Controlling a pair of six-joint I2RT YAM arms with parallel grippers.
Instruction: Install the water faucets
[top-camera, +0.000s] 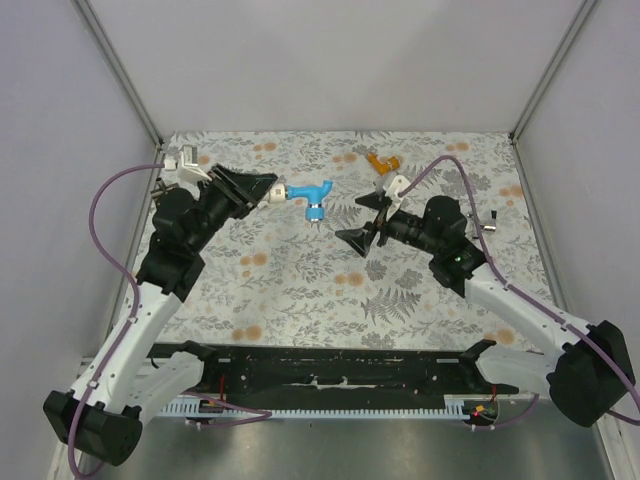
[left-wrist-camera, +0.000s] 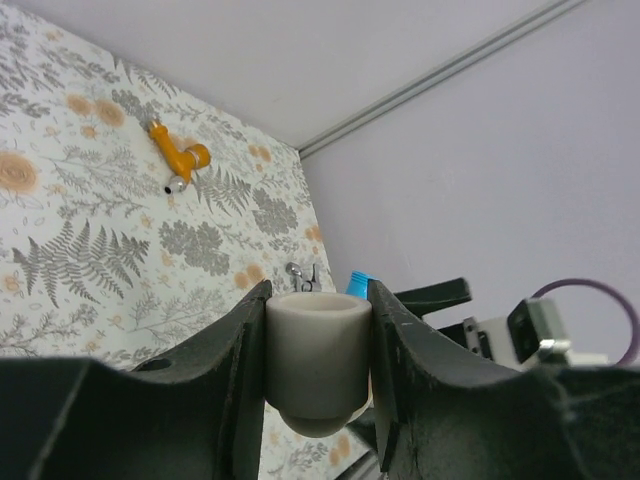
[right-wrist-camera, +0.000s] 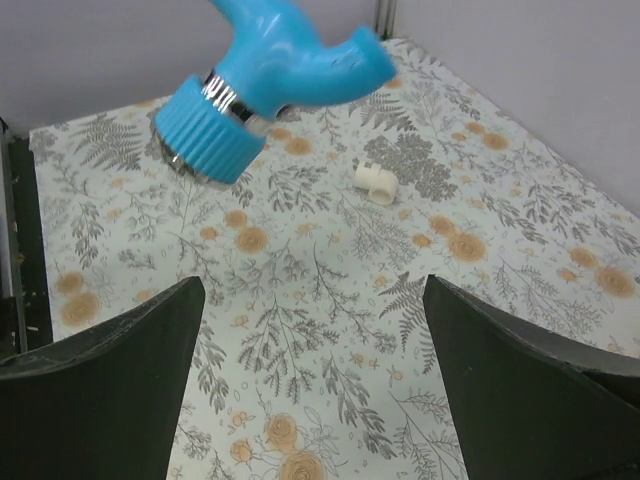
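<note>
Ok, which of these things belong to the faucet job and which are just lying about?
Job: blue faucet, raised at the left gripper, which clamps a whitish cylinder; orange faucet and small shiny metal faucet, on the table.
Lying about: white fitting.

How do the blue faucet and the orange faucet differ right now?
The blue faucet sits at the tip of the left pincer, which is shut on a white cylinder, and looks lifted off the mat. The orange faucet lies flat on the mat near its far edge, untouched. The blue one hangs just ahead of the open right pincer; the orange one is outside that wrist view. Both are small bent plastic taps.
</note>
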